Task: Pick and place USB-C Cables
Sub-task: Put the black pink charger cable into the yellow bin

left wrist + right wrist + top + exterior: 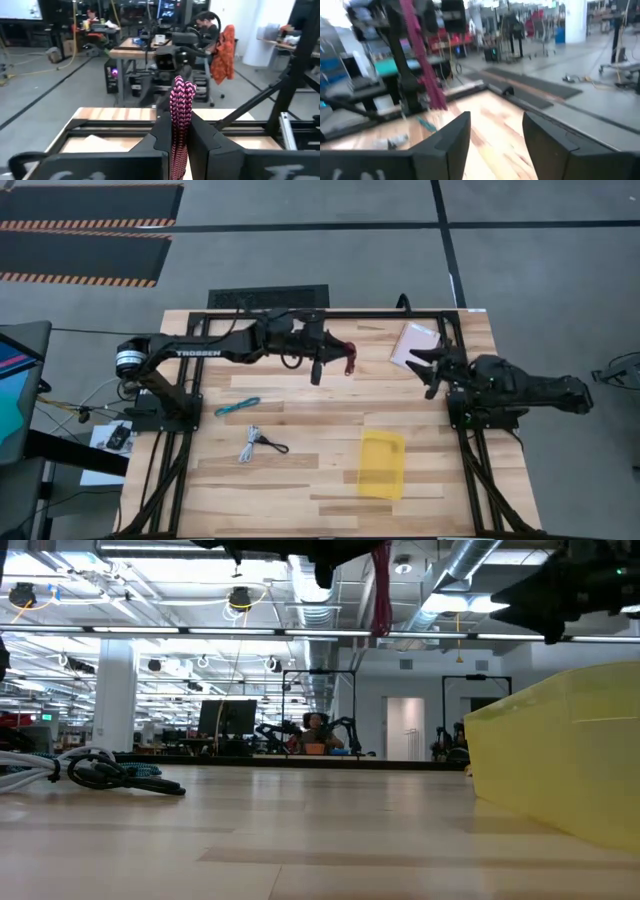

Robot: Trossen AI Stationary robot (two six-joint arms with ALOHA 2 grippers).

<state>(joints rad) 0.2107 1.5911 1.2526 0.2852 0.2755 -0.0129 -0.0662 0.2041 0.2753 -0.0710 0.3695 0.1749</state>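
Observation:
My left gripper is raised over the far middle of the table, shut on the red braided USB-C cable. The cable also shows in the low view and, past my right fingers, in the right wrist view. My right gripper hovers open near the table's right side, facing the left one and touching nothing. The teal cable lies flat on the left part of the table. Nearer, the white cable and the black cable lie together. The yellow tray stands right of the middle, toward the near edge. My left gripper pinches the folded red cable bundle between its two fingers, coming at it level from the table's left. A looped end of the bundle sticks out past the fingertips. The rest hangs straight down, lifted clear of the table.
A flat pale pink packet lies at the far right, just beyond my right gripper. A black frame runs along the table's far edge and sides. Bare wood lies between the cables and the tray. People sit at desks in the room behind.

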